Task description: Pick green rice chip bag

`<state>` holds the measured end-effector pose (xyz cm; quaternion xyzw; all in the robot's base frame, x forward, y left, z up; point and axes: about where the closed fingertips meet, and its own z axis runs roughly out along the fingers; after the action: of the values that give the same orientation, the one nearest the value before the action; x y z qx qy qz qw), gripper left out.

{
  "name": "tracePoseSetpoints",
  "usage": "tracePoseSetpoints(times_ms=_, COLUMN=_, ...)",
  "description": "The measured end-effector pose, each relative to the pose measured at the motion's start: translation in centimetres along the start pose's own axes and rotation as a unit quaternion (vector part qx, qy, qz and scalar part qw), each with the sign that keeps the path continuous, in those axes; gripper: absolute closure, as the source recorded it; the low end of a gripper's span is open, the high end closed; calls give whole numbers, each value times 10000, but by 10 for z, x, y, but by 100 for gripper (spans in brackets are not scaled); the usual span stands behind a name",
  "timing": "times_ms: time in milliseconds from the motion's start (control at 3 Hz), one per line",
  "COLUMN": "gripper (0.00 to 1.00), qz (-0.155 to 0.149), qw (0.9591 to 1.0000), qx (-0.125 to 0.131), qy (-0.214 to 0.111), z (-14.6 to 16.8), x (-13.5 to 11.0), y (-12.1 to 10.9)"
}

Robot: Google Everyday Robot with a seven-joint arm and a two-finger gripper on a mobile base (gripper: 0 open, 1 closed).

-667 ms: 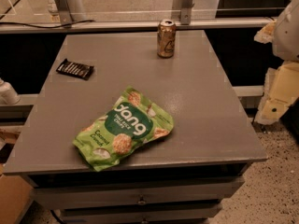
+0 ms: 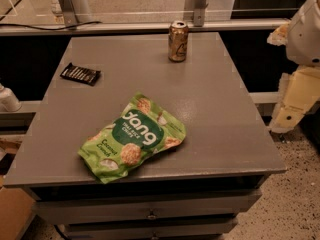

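One green rice chip bag (image 2: 132, 136) lies flat near the front edge of the grey table (image 2: 215, 109), well apart from the gripper (image 2: 292, 104), which hangs beyond the table's right side. Whether it is open or closed cannot be told. A gold drink can (image 2: 178, 41) stands upright at the back, and a black striped wrapper (image 2: 80, 74) lies farthest from the gripper.

The bag (image 2: 132, 136) lies on the table (image 2: 210, 114), lower left of centre in the frame, near the front edge. The wrapper (image 2: 80, 74) lies behind it, by the table's left edge. The can (image 2: 178, 41) stands upright at the back edge, top centre. The gripper (image 2: 292, 101) hangs off the table at the frame's right edge, well apart from the bag.
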<state>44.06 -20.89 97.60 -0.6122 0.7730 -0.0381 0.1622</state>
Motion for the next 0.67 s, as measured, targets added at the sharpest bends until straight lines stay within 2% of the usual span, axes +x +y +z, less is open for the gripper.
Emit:
tracePoseSetpoints(times_ms=333, gripper=0, qz=-695, qw=9975, qx=-157, qy=-34, z=14, x=-31, y=13)
tracePoseSetpoints(times_ms=667, gripper=0, qz=-1454, qw=9887, qx=-358, qy=-107, z=31, x=-63, y=34)
